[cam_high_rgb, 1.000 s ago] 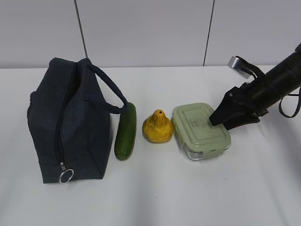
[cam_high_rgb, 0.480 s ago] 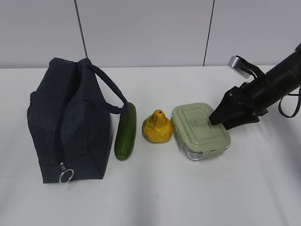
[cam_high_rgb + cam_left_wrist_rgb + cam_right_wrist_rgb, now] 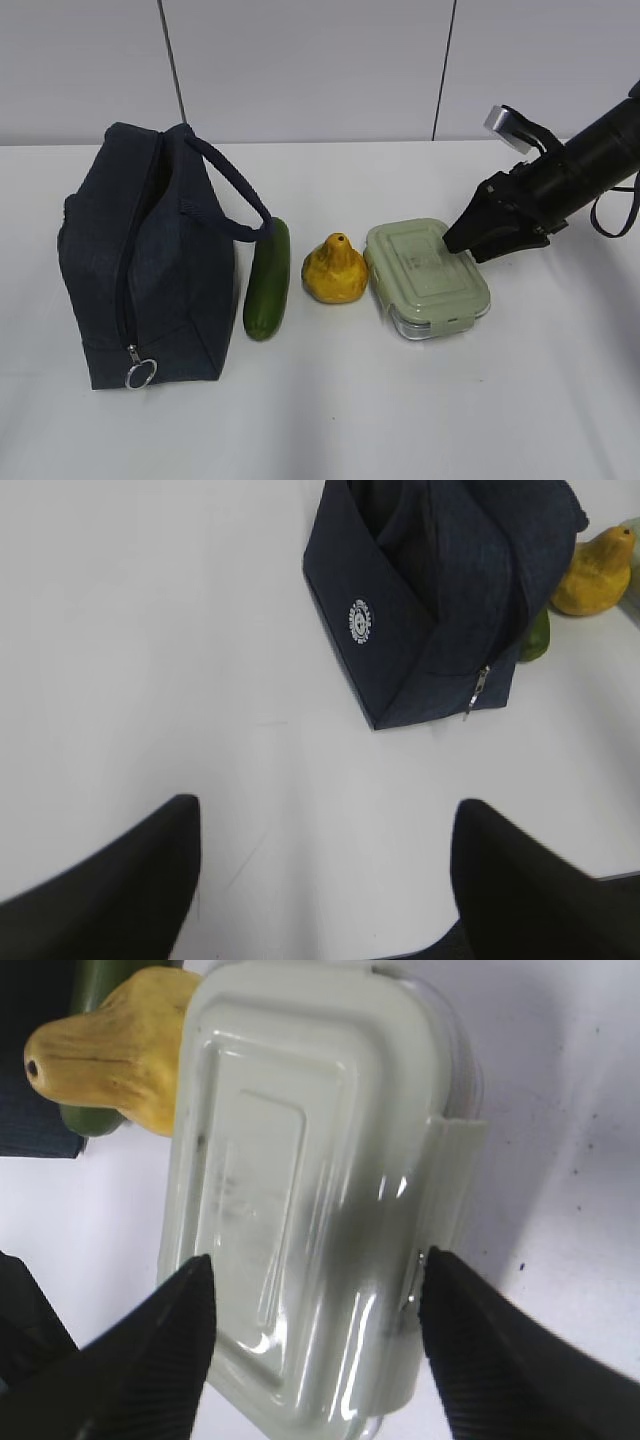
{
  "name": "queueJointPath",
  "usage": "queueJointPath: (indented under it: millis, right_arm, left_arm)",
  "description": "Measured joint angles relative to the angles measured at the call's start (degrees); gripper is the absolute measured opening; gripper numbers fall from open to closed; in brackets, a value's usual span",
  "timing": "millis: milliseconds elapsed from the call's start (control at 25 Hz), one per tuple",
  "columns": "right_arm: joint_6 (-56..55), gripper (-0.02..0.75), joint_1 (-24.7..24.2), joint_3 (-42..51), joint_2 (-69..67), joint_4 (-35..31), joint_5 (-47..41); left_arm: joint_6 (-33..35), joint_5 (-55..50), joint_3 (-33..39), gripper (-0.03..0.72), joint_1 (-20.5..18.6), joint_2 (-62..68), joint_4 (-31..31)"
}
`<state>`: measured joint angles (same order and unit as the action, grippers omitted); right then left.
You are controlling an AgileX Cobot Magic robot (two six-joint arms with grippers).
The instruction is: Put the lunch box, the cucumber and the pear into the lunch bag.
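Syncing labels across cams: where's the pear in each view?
Exterior: pear sits mid-table, between the cucumber on its left and the lunch box on its right.
Left wrist: top right corner, just past the lunch bag.
Right wrist: upper left, against the lunch box lid's left edge.
Shared landmark: the cucumber, showing green right beside the pear in all three views.

I see bright, even light from above on the white table [image 3: 330, 410]; shadows are soft and short. In my right wrist view the lunch box [image 3: 300, 1190] lid shows glare streaks and slight blur at lower center.
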<state>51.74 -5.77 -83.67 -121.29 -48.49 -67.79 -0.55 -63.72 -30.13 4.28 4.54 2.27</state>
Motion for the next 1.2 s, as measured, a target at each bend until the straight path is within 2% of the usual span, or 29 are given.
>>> queueJointPath:
  millis: [320, 640, 920, 1200]
  right_arm:
    - [-2.2, 0.517, 0.0, -0.4, 0.0, 3.8, -0.1]
    - [0.8, 0.517, 0.0, 0.2, -1.4, 4.2, -0.2]
    - [4.6, 0.516, -1.1, 0.5, -5.3, -3.1, -1.0]
    - [6.1, 0.516, -2.4, 0.6, -5.3, -4.2, -0.7]
  left_arm:
    - [0.0, 0.0, 0.0, 0.466, 0.0, 0.0, 0.0]
    - [0.0, 0.0, 0.0, 0.466, 0.0, 0.0, 0.0]
    - [0.0, 0.0, 0.0, 0.466, 0.0, 0.0, 0.0]
    - [0.0, 0.0, 0.0, 0.466, 0.0, 0.0, 0.0]
